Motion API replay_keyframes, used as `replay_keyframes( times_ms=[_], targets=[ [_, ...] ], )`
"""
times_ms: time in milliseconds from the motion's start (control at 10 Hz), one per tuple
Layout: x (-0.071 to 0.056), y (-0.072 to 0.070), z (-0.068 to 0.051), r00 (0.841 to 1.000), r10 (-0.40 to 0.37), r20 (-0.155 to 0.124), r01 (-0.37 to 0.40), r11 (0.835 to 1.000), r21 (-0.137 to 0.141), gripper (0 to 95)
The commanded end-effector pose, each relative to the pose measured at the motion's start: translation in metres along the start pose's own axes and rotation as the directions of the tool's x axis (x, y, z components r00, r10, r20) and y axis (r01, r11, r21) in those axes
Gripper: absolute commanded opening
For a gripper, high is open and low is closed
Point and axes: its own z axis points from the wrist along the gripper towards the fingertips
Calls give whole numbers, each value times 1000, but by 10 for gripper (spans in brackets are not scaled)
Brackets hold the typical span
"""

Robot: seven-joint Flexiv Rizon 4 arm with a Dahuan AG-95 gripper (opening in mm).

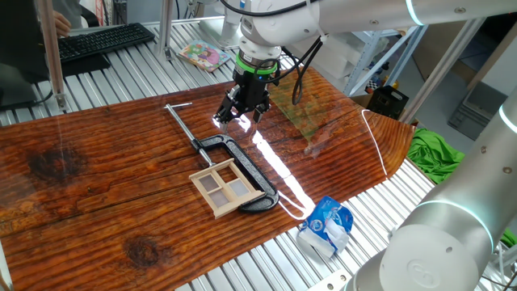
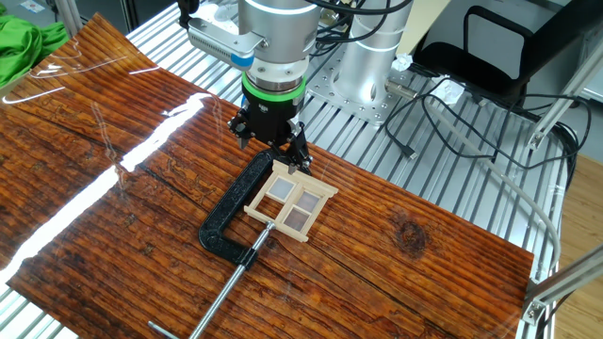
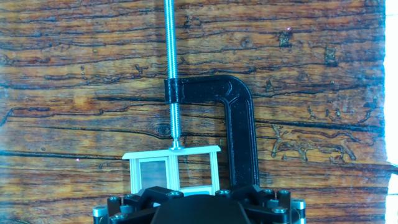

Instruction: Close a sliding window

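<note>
The sliding window (image 1: 228, 187) is a small pale wood frame with three greyish panes and one open gap, lying flat on the wooden table (image 1: 97, 178). It also shows in the other fixed view (image 2: 290, 205) and at the bottom of the hand view (image 3: 174, 171). A black C-clamp (image 1: 246, 166) holds it, with the steel screw (image 3: 169, 56) pressing on one frame edge. My gripper (image 1: 242, 111) hovers above the table beside the clamp and window, touching nothing. Its fingers look spread and empty in the other fixed view (image 2: 273, 146). The hand view shows only the gripper's black body, not the fingertips.
A blue and white bag (image 1: 327, 226) lies at the table's near right edge. A green cloth (image 1: 436, 153) hangs to the right. A keyboard (image 1: 97, 40) and a coloured packet (image 1: 202, 55) lie behind the table. Cables (image 2: 443, 122) run over the metal bench.
</note>
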Motion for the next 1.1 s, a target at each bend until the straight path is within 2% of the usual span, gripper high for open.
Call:
replay_keyframes(
  times_ms=[100, 1100],
  targets=[
    [0, 0, 0, 989, 138, -61, -142, 988, -67, 0],
    [0, 0, 0, 989, 135, -65, -140, 988, -70, 0]
  ],
)
